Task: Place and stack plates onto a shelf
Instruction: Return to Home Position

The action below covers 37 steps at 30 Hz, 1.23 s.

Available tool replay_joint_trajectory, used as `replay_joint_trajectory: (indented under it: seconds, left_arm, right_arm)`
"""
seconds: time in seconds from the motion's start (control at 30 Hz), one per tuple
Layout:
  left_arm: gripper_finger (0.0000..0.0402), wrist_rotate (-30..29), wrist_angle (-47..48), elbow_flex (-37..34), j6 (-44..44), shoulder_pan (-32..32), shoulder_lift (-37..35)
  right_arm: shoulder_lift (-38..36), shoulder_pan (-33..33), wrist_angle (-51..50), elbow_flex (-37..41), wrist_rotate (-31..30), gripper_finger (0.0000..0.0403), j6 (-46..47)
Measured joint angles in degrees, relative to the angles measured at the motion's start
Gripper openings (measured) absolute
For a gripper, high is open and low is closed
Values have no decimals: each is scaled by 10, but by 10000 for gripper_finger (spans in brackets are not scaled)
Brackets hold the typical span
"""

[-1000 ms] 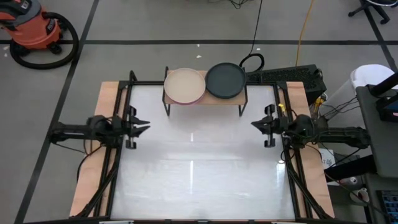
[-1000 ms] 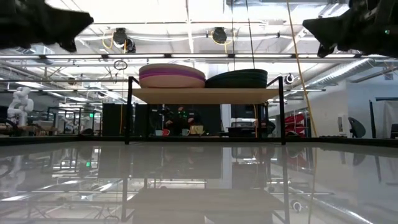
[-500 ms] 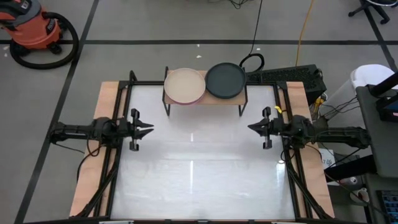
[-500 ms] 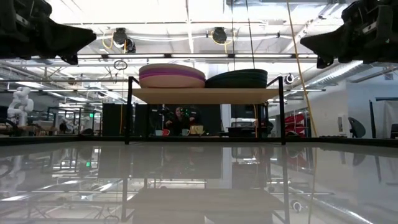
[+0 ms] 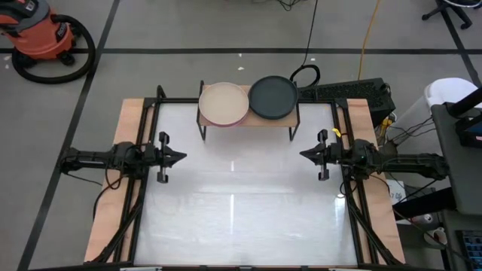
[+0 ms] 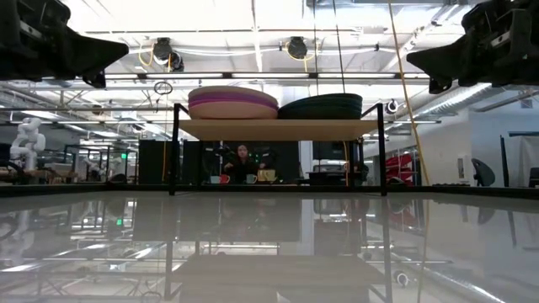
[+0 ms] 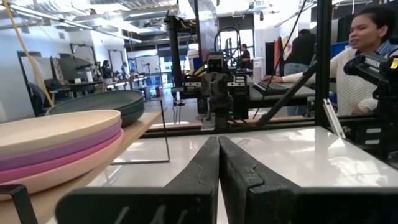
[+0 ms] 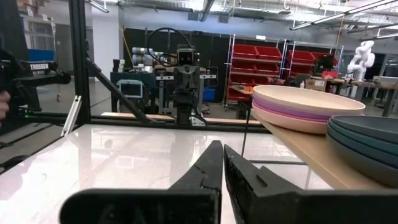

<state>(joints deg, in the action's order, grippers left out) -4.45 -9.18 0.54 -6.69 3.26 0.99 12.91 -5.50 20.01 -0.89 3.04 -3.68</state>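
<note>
The light-wood shelf (image 5: 265,120) stands on thin black legs at the table's far edge. Two stacks of plates rest on it. The left stack (image 5: 224,104) is beige on top, with purple and pink beneath (image 6: 233,103). The right stack (image 5: 273,97) is dark teal and charcoal (image 6: 322,106). My left gripper (image 5: 181,156) hovers shut at the table's left side and points toward the middle. My right gripper (image 5: 303,154) hovers shut at the right side, facing it. Both stacks show in the left wrist view (image 7: 56,146) and the right wrist view (image 8: 305,102).
The white table top (image 5: 241,203) stretches between the arms and toward the near edge. Black frame rails (image 5: 143,188) run along both sides. A person (image 7: 373,50) sits beyond the right side and another (image 6: 242,160) shows behind the shelf. A vacuum (image 5: 41,34) stands on the floor.
Both grippers have reached a little toward the table's middle and sunk slightly. Their fingertips, apart a second ago, have drawn together and are now shut. The plates and shelf have stayed still.
</note>
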Motion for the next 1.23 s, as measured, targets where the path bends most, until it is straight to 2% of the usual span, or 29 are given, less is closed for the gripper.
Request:
replay_joint_trajectory:
  seconds: [1.23]
  left_arm:
    - [6, 0, 0, 0, -5, 0, 0]
  right_arm:
    - [0, 0, 0, 0, 0, 0, 0]
